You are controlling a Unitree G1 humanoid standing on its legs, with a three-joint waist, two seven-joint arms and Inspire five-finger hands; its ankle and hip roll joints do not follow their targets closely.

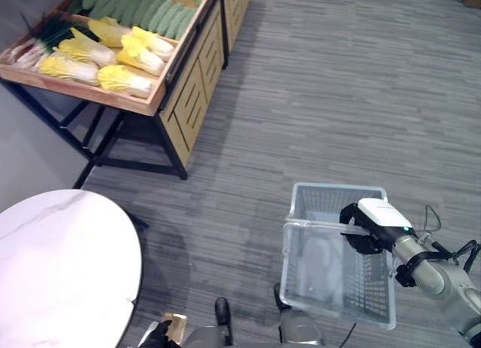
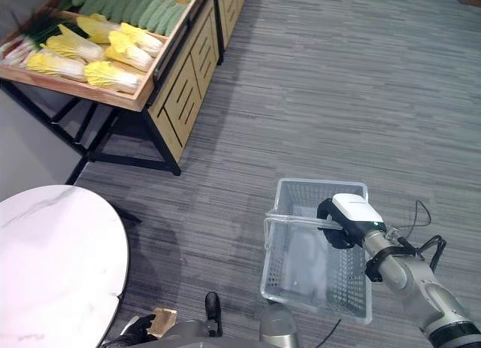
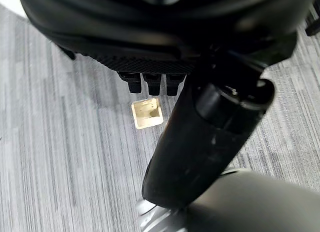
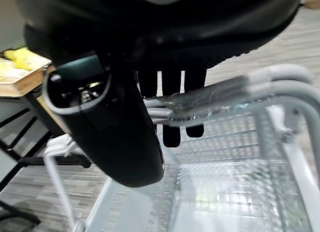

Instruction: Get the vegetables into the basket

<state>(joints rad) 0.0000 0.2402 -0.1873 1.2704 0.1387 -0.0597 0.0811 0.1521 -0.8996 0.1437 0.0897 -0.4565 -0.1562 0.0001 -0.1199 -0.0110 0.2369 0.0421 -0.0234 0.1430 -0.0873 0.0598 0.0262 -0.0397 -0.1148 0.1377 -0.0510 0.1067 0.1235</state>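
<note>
The right hand [image 1: 366,229] is gripping the basket [image 1: 337,298] handle, with the vegetables [image 1: 101,53] lying far-left on the wooden stand [image 1: 154,100], while the left hand [image 1: 156,336] is hanging low, its fingers wide open.

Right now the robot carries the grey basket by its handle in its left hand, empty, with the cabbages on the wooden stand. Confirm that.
Wrong hand. The right hand is curled round the handle of the grey basket, as the right wrist view shows. The rest holds: the basket is empty and the cabbages lie on the wooden stand.
</note>
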